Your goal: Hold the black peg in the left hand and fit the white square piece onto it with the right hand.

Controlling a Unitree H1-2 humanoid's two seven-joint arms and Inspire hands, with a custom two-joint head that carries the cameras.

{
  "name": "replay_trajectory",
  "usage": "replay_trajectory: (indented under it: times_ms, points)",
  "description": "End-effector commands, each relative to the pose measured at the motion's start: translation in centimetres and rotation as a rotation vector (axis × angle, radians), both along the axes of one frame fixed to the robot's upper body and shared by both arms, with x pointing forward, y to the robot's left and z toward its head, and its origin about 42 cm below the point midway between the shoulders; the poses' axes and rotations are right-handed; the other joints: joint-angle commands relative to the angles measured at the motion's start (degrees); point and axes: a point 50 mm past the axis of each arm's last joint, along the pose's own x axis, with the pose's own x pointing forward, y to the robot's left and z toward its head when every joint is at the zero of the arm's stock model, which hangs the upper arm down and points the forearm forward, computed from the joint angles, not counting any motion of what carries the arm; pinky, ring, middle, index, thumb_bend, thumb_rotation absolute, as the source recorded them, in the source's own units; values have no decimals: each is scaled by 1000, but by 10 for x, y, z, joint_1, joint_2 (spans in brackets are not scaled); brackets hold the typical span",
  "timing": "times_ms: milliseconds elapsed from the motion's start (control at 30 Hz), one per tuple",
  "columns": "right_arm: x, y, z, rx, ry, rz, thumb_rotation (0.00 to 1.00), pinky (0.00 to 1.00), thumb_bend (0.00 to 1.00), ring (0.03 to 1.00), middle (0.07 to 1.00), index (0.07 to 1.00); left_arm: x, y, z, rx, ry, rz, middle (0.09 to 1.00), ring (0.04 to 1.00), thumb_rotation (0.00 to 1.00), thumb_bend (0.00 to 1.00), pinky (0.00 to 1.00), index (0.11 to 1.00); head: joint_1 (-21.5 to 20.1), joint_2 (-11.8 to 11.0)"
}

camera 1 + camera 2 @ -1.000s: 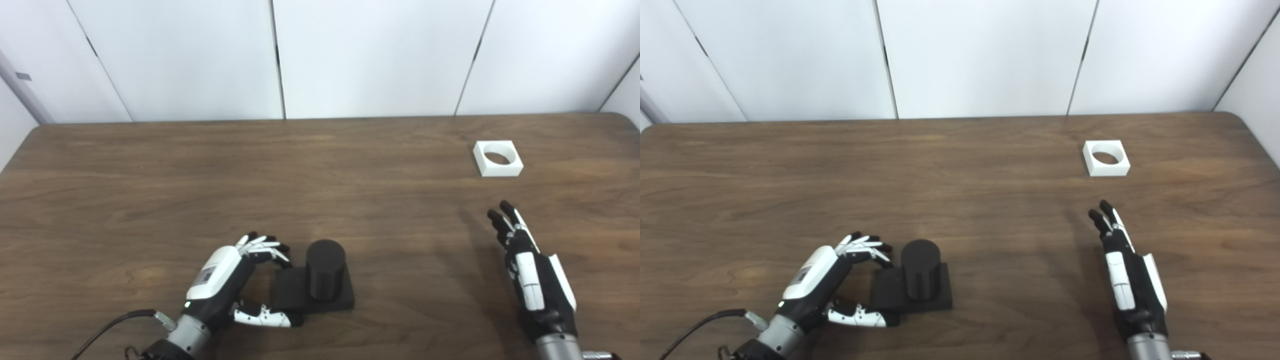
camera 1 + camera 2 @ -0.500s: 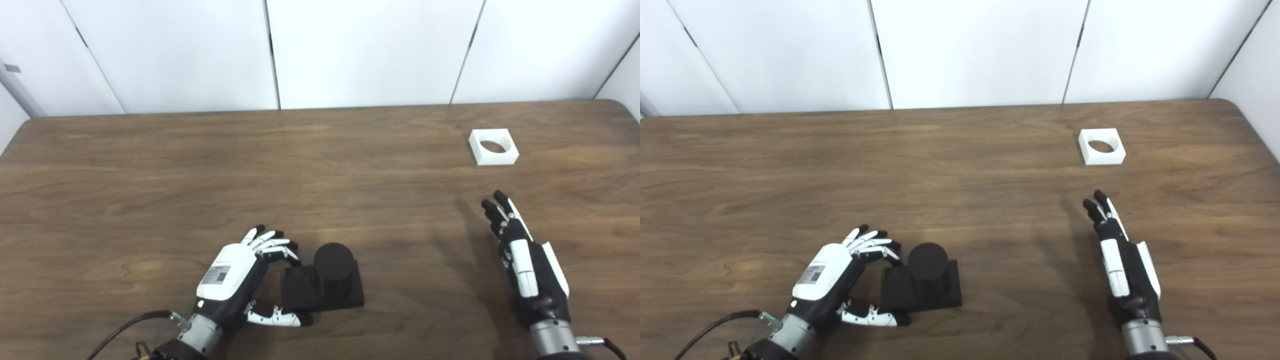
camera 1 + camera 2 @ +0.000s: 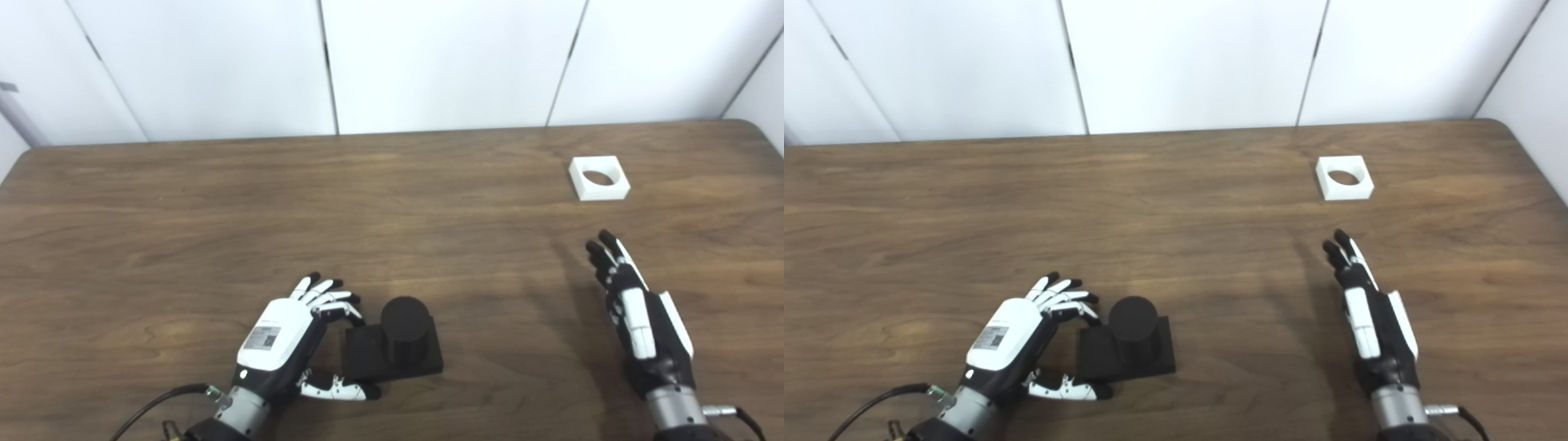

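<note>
One black peg (image 3: pixel 403 327), a short upright cylinder rising from a flat square black base, stands on a dark wooden table (image 3: pixel 245 208) near its front edge, left of centre. The left hand (image 3: pixel 288 343) sits just beside the base on its left, fingers spread and curled at the base's back-left corner and the thumb lying along the table at the base's front-left corner; whether any fingertip actually touches the base, or the hand holds it, cannot be told. One white square piece (image 3: pixel 599 177), a low block with a round hole through its middle, lies flat far back on the right side of the table, well apart from the peg. The right hand (image 3: pixel 637 318) is in front of that piece, between it and the front edge, fingers extended and pointing toward it, open and empty, not near enough to touch. The task appears to be at its first step: the white piece is not grasped, and whether the peg's base is cannot be told. Next, the left hand likely needs to hold the peg's base steady, while the right hand reaches forward to pick up the white piece. Count: one peg, one white piece, two hands.
</note>
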Motion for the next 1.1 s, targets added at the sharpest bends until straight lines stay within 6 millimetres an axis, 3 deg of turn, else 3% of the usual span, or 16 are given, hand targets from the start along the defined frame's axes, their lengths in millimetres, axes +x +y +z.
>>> replay_trajectory:
  times_ms: [0,167,400,633,867,1067]
  points:
    - [17,-8,29,-52,-91,38,904,1000,570,973,950,956,3,4,-5,38,8,-5,797,902,52,523,1000,485,0,0]
    - [46,-30,59,-326,-70,46,743,972,607,958,934,946,3,5,-6,30,12,-13,796,899,52,523,1000,485,-29,-11]
    - [94,-59,100,-565,-52,48,398,904,774,912,903,899,1,6,-7,22,7,-19,789,888,51,523,991,484,-51,-26]
    - [129,-74,116,-738,-5,41,340,864,860,905,903,891,-2,11,-11,30,9,-12,782,878,51,523,982,484,-106,-63]
    - [167,-76,129,-883,16,75,294,876,944,968,943,891,-2,21,-18,28,8,-12,772,868,49,522,965,484,-154,-98]
    - [201,-75,140,-984,55,84,214,927,973,992,958,888,-5,28,-26,19,14,-6,780,872,49,522,978,484,-167,-118]
